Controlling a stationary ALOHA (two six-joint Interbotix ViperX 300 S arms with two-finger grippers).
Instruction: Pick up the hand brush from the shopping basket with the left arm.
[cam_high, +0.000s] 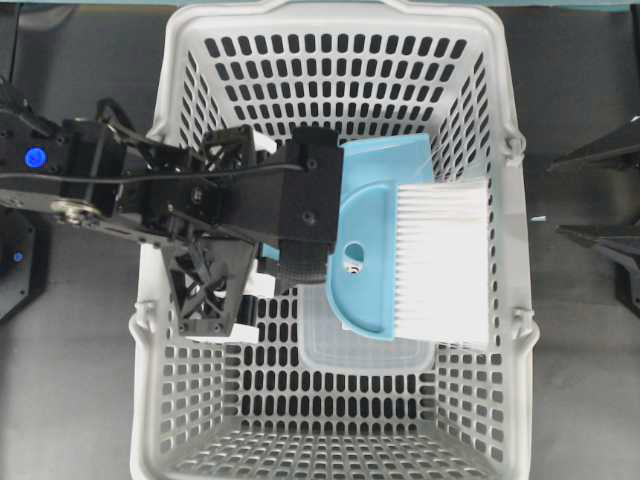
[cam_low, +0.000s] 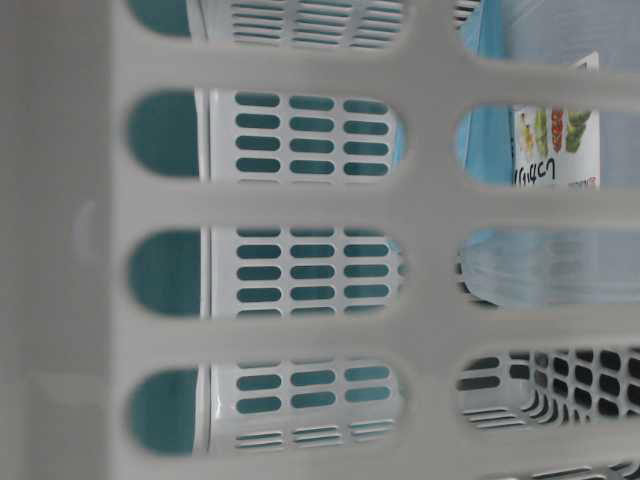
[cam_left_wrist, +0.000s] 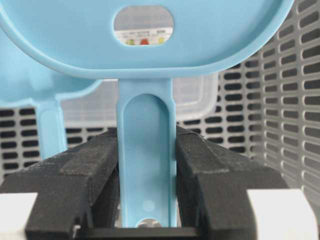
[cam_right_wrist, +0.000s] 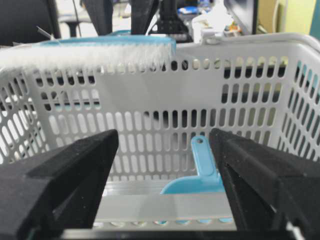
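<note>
Fingers of left tool clamp thin handle of hand brush, held up w/ white bristles at rim level over mid-right of shopping basket. Below it, blue dustpan and clear tray lie on basket floor. Right tool sits outside basket's right edge, jaws wide, holding nothing.

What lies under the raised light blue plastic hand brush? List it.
Under the light blue plastic hand brush lie a matching blue dustpan and a clear plastic tray in the grey slotted basket. Their middles are covered.
</note>
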